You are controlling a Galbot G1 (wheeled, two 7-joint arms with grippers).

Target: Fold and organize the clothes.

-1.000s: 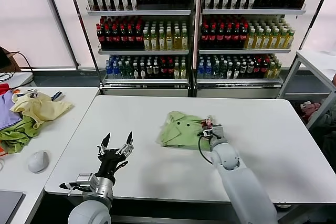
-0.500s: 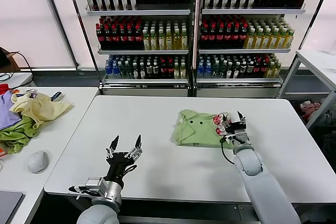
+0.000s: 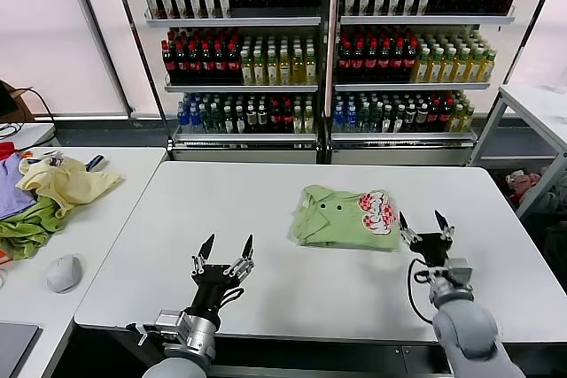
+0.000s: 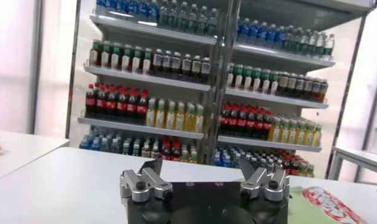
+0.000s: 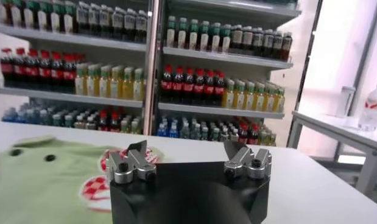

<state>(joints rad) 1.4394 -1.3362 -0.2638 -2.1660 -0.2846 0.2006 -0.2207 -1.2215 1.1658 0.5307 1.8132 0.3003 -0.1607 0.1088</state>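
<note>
Item 1: light green shirt point(image 3: 345, 217), folded into a compact rectangle w/ collar and small buttons toward the left and red-and-white graphic toward the right; you'll find it lying flat on the white counter point(image 3: 266, 294), right of centre, toward the far half. Item 2: right end effector point(image 3: 423, 227), fingers spread, holding nothing, standing over the counter just near-right of the shirt's right edge and apart from the cloth; your right wrist view shows the shirt point(image 5: 48, 182) beyond the spread fingers point(image 5: 132, 164). Item 3: left end effector point(image 3: 224, 260), fingers spread and empty, over the near part of the counter, left of centre, well apart from the shirt; in the left wrist view you see only a strip of the shirt point(image 4: 322, 204) at the edge. Item 4: side counter point(image 3: 97, 219) on the left w/ a heap of pale yellow garment point(image 3: 66, 181), darker green garment point(image 3: 27, 227), purple garment point(image 3: 11, 185), plus a grey mouse-like object point(image 3: 64, 272) nearer. Item 5: shelving w/ rows of bottles point(image 3: 328, 50) along the far wall.
</note>
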